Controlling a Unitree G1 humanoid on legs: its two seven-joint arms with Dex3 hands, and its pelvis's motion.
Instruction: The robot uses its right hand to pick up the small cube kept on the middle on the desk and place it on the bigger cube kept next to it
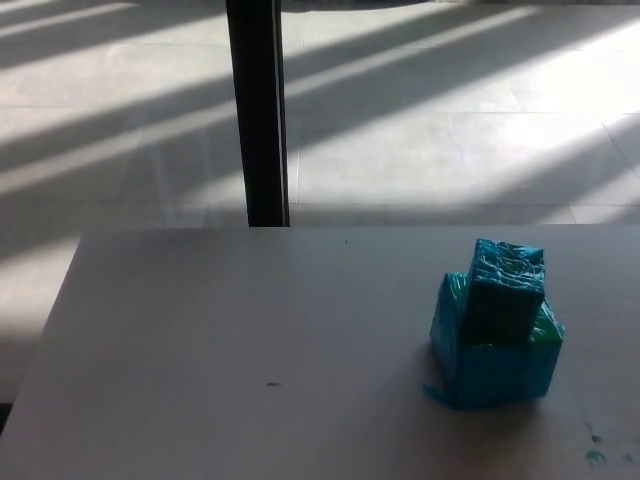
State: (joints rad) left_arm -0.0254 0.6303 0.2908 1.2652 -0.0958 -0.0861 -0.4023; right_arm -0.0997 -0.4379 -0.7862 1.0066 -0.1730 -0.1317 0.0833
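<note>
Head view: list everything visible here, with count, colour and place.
small cube: one, blue-teal, resting on top of the bigger cube, desk right side
bigger cube: one, blue with green patches, on the desk right of centre
desk: one, pale grey, filling the lower half
green marks: a few, on the desk near its bottom right corner
post: one, black, upright behind the desk
floor: pale tiles with sunlight stripes, beyond the desk
robot hand: none in view, left or right

My small cube [508, 290] — wrapped in crinkled blue-teal tape — sits on top of the bigger cube [495, 365], toward its back. That one, also taped blue, rests on the desk's right side.
</note>
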